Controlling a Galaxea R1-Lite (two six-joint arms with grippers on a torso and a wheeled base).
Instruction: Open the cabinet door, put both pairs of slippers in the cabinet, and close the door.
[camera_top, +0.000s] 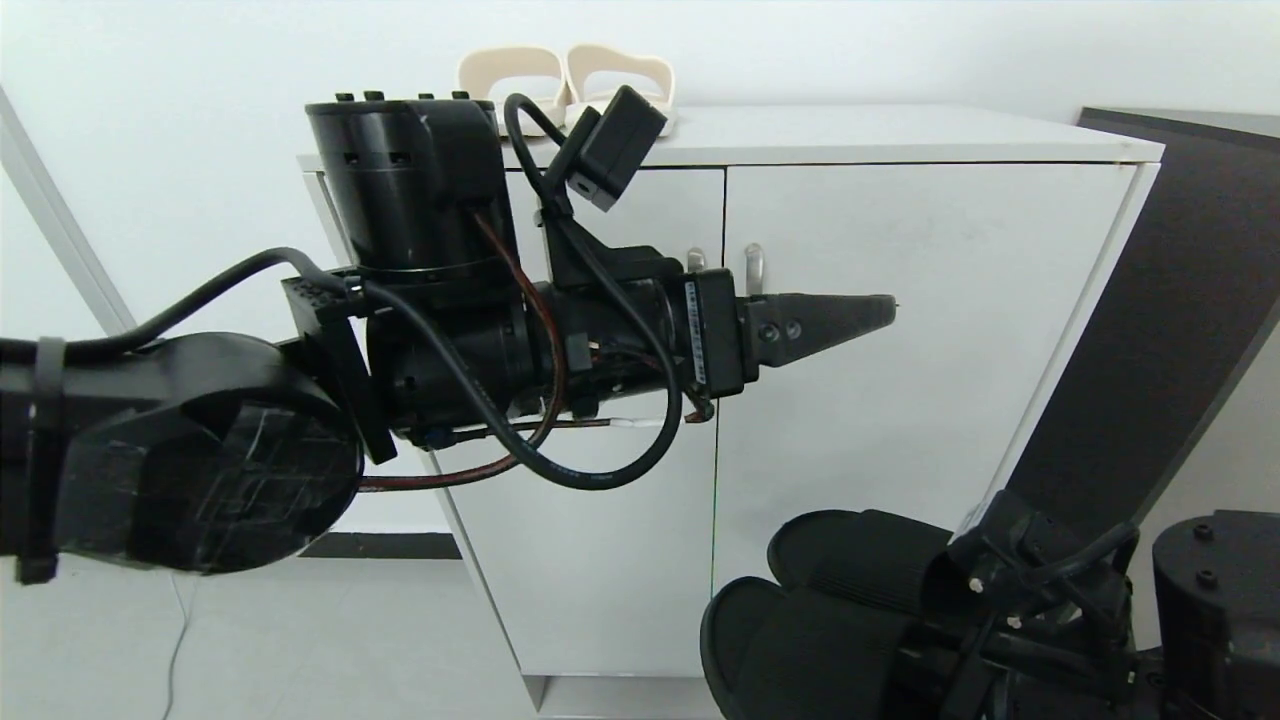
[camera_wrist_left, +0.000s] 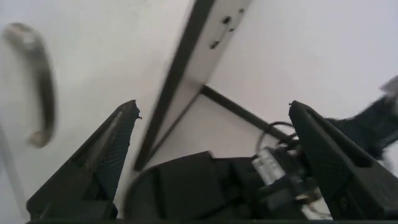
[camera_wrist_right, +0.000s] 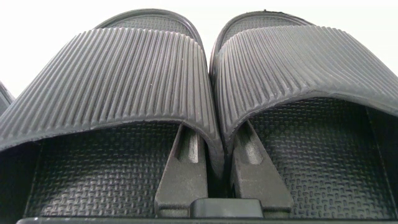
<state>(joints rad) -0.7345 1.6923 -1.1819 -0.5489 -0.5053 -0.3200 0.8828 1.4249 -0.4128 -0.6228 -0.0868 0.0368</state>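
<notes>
The white cabinet (camera_top: 900, 420) stands just behind the left gripper (camera_top: 860, 312), with both doors closed. The black slippers (camera_top: 830, 620) sit low, beneath the left gripper. They are held side by side by the right gripper (camera_wrist_right: 219, 171), whose two fingers (camera_wrist_right: 183, 174) clamp the pair's inner walls together. The beige slippers (camera_top: 565, 72) lie on the cabinet's top, above the left gripper and back past its wrist. The left gripper is spread wide and empty. The door handles (camera_top: 753, 268) are close beside it and apart from its fingers.
</notes>
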